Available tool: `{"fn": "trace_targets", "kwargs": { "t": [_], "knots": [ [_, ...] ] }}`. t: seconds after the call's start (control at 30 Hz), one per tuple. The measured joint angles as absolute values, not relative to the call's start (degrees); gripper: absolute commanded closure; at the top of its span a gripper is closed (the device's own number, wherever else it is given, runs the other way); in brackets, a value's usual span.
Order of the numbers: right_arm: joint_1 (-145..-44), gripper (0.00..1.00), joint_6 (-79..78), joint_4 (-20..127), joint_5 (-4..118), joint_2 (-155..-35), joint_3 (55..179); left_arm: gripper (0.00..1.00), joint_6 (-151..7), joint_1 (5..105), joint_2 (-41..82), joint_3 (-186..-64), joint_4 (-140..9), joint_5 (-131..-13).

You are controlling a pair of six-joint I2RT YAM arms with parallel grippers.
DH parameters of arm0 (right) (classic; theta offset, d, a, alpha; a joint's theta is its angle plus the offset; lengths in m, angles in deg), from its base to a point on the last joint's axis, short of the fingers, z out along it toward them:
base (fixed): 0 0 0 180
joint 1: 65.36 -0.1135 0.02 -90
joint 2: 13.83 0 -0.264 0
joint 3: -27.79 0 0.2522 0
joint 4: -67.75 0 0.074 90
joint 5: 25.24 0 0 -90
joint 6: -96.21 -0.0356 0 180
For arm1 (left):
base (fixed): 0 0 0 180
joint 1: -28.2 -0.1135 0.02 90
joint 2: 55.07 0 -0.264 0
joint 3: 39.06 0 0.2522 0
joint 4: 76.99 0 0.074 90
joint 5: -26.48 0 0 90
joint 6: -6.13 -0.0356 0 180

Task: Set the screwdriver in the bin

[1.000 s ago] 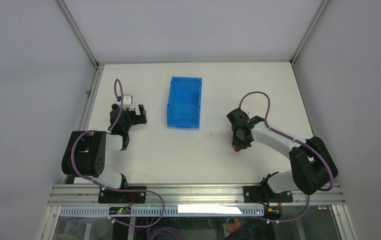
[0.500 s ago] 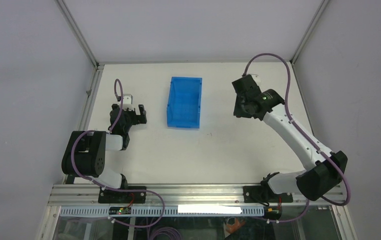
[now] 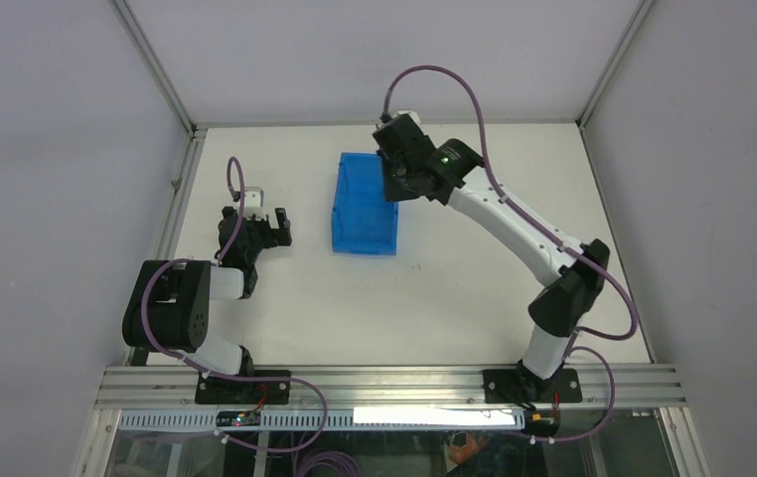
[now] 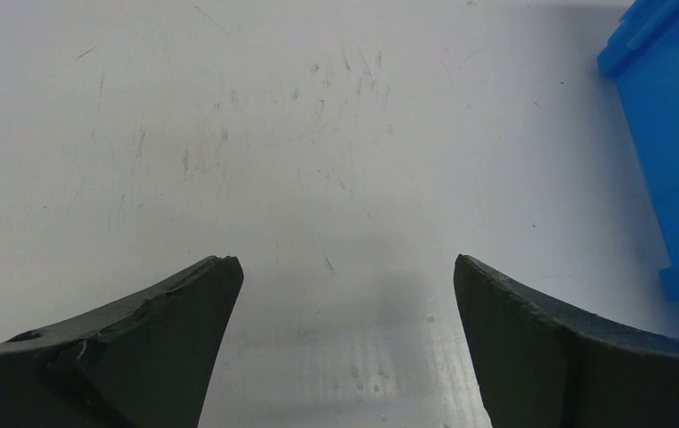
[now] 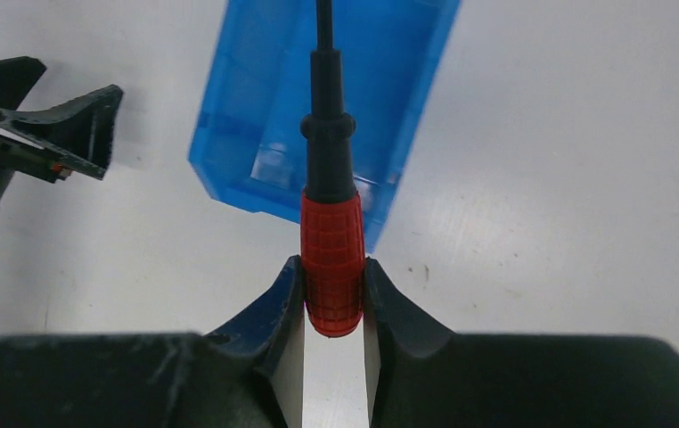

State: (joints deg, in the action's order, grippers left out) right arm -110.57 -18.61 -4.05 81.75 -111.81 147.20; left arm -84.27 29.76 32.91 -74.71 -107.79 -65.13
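Observation:
The screwdriver [image 5: 331,259] has a red ribbed handle and a black shaft, and it points away from the wrist over the blue bin [image 5: 256,116]. My right gripper [image 5: 333,267] is shut on the handle's end, with both fingers pressed against it. From above, the right gripper [image 3: 395,185] hangs over the far right corner of the bin [image 3: 363,214]; the screwdriver is hidden there. My left gripper [image 3: 275,223] rests low, left of the bin, open with nothing between its fingers [image 4: 175,312].
The bin's side wall [image 4: 674,134] shows at the right edge of the left wrist view. The left arm's gripper [image 5: 46,125] appears beside the bin in the right wrist view. White walls enclose the table.
The right arm has lifted from the table right of the bin and swung far and left, carrying the screwdriver to above the bin's far right corner. The left arm has not moved.

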Motion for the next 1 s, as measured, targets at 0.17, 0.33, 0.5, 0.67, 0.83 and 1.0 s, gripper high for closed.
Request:
{"fn": "trace_targets", "kwargs": {
  "t": [0.17,0.33,0.5,0.67,0.83,1.0],
  "knots": [
    [-113.79,1.0,-15.97,-2.08,80.63,-121.58,155.98,0.01,-84.27,29.76,32.91,-74.71,-107.79,-65.13],
    [-114.05,1.0,-14.41,-0.48,80.52,-129.08,157.78,0.01,-84.27,29.76,32.91,-74.71,-107.79,-65.13],
    [-113.98,0.95,-14.3,2.88,80.59,-131.65,152.33,0.01,-84.27,29.76,32.91,-74.71,-107.79,-65.13],
    [-113.98,0.93,-14.7,5.66,80.72,-132.35,147.41,0.01,-84.27,29.76,32.91,-74.71,-107.79,-65.13],
    [-113.98,0.8,-15.9,7.84,81.57,-135.72,147.0,0.01,-84.27,29.76,32.91,-74.71,-107.79,-65.13],
    [-113.85,0.7,-17.21,8.26,82.65,-138.89,147.0,0.01,-84.27,29.76,32.91,-74.71,-107.79,-65.13]
  ]
}}
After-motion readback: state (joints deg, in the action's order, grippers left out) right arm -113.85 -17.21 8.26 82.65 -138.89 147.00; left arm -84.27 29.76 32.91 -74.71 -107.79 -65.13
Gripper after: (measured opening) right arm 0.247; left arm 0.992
